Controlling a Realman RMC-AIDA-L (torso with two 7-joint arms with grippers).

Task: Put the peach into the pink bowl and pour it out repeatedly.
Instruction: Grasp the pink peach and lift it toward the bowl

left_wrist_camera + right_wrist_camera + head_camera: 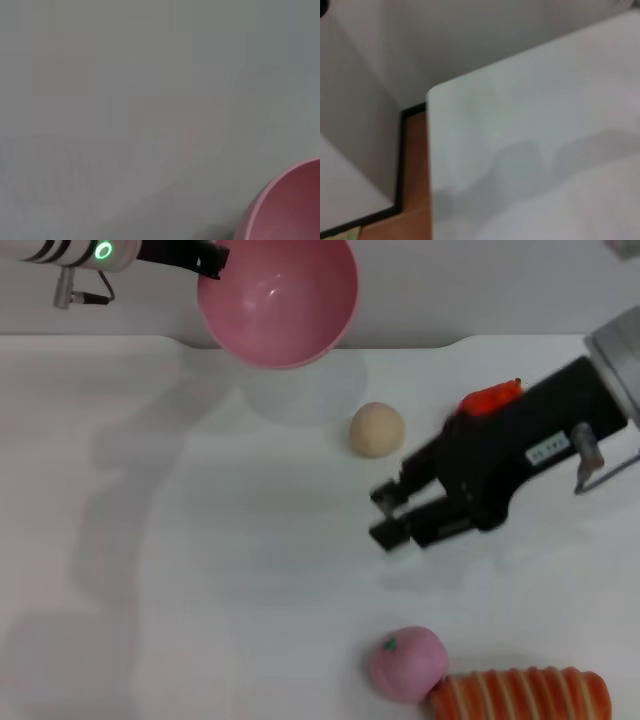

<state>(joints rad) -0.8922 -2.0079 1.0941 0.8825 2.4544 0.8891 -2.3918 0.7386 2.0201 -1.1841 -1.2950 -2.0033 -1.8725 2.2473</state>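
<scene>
- We counted 1 pink bowl (pixel 280 298), the largest round item in sight.
- We counted 1 peach (pixel 407 664), pale pink with a green stem.
- We saw 1 beige ball (pixel 377 429).
- We saw 1 orange striped item (pixel 525 695) at the near edge.
- We counted 2 grippers: 1 left gripper (pixel 212 260) and 1 right gripper (pixel 388 515).
- We saw 1 white table (pixel 200 560).

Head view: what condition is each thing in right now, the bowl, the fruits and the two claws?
pink bowl: held up off the table, tipped toward the camera, empty.
left gripper: shut on the bowl's rim.
peach: lying on the table, touching the striped orange bread.
beige ball: resting on the table, apart.
right gripper: open, holding nothing, above the table.
</scene>
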